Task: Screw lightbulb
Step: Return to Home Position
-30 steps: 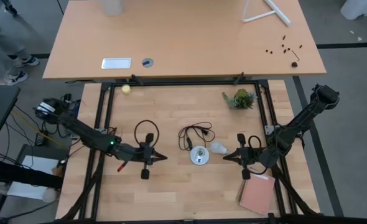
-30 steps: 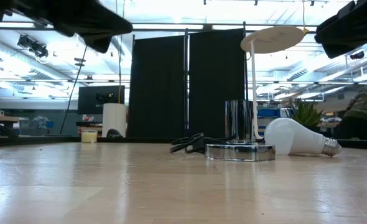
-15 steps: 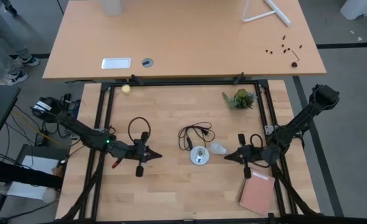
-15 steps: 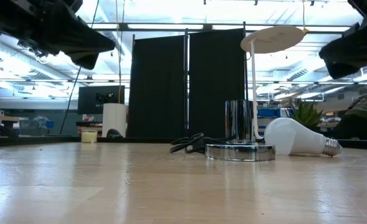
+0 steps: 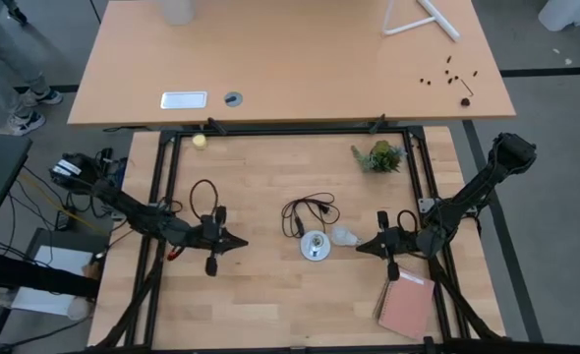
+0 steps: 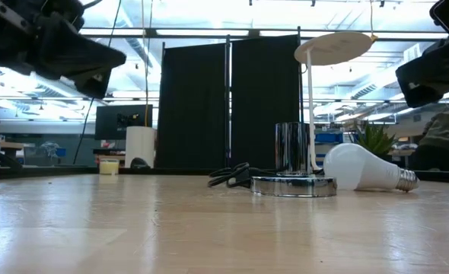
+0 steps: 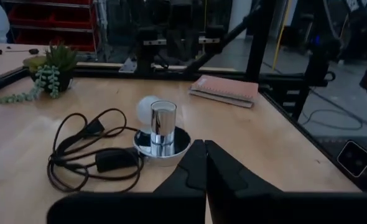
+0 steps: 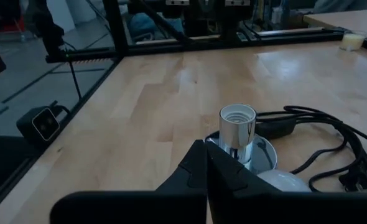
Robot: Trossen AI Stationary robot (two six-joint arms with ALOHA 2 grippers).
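Though the socket (image 7: 163,127) half hides the lightbulb (image 7: 144,110) lying beside it, left gripper (image 5: 237,242) and right gripper (image 5: 362,246) hover either side, both pinched closed, empty.

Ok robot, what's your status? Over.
Left gripper left of socket, fingers shut, empty. Right gripper right of lightbulb, same. Lightbulb lying beside socket, unscrewed. Cord behind socket.

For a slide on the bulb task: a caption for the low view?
Lightbulb lies on its side beside the chrome socket; left gripper and right gripper hang above, apart.
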